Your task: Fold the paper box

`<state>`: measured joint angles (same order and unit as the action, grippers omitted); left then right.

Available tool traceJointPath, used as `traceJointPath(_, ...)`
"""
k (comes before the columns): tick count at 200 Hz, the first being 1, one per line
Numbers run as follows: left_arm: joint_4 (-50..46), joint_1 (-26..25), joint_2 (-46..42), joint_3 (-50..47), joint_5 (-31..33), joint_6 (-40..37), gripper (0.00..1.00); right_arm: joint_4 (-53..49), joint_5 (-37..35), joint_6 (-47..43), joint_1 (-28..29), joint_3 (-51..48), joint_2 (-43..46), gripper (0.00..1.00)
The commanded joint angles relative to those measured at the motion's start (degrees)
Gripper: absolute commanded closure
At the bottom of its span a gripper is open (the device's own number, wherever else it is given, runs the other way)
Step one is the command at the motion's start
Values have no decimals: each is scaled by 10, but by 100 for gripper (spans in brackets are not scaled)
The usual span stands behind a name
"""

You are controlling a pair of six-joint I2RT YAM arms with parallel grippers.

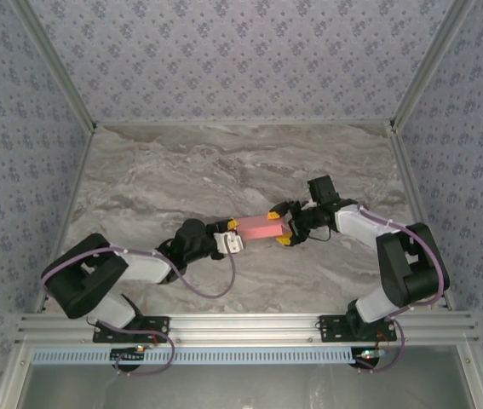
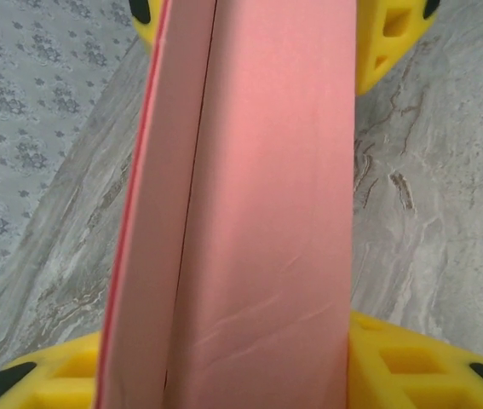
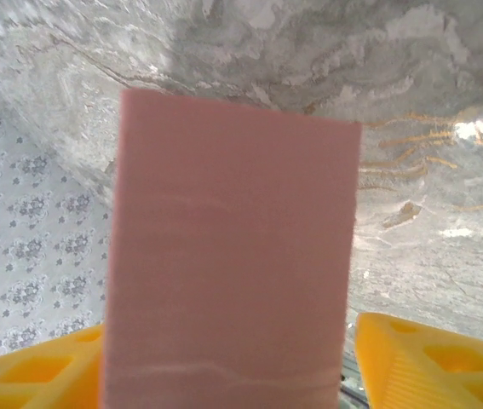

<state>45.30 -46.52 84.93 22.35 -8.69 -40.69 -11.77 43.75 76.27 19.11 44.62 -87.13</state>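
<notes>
My left arm [image 1: 143, 268] lies low and stretches toward the left end of the paper box [image 1: 259, 227]. My left gripper [image 1: 234, 239] straddles that end, its yellow fingers [image 2: 411, 371] close against both faces; whether they actually pinch, I can't tell. My right arm [image 1: 362, 223] bends in from the box's right side. My right gripper [image 1: 282, 227] stands parted around that end, with one finger [image 3: 428, 358] clear of the card.

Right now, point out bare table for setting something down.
Free: the far table up to the back wall; the near strip between left arm and right arm. Crowded: the centre, left pincer and right pincer flanking the paper box.
</notes>
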Motion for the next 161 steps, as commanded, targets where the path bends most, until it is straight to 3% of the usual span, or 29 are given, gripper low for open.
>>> traceJointPath(1, -124, -1, -33, 45, -37, 1, 55, -30, -6, 2, 5, 18, 4, 23)
traceJointPath(50, -350, 0, -89, 114, -29, 57, 53, -88, -28, -57, -33, 25, 59, 6)
traceJointPath(85, -475, 8, -123, 173, 12, 134, 53, -92, -32, -170, -66, 31, 101, 2)
traceJointPath(102, -551, 25, -119, 215, -21, 149, 54, -126, -51, -242, -78, 44, 103, 2)
traceJointPath(133, -549, 48, -112, 213, -48, 141, 54, -142, -103, -374, -84, 58, 102, 3)
traceJointPath(161, -542, 75, -77, 216, -123, 127, 55, -119, -134, -477, -67, 63, 132, 8)
